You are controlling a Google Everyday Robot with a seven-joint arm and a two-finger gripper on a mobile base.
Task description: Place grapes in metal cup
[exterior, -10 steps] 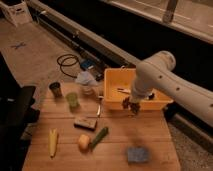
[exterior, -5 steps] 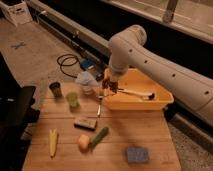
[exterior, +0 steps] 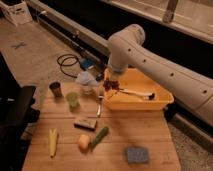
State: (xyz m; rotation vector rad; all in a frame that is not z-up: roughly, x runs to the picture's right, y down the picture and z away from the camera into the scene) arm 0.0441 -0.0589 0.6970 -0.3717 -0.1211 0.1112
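Grapes [exterior: 112, 88] hang in our tool [exterior: 109, 83], which is closed around them above the left edge of the bin [exterior: 150, 102]. The metal cup [exterior: 56, 89] stands well apart, at the far left of the surface [exterior: 150, 135]. We should carry the grapes high over the green cup [exterior: 73, 100], centre them above the rim, then release low.

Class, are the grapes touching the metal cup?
Apart. The camera view shows the grapes at the gripper by the yellow bin's rim; the green cup stands between them and the metal cup.
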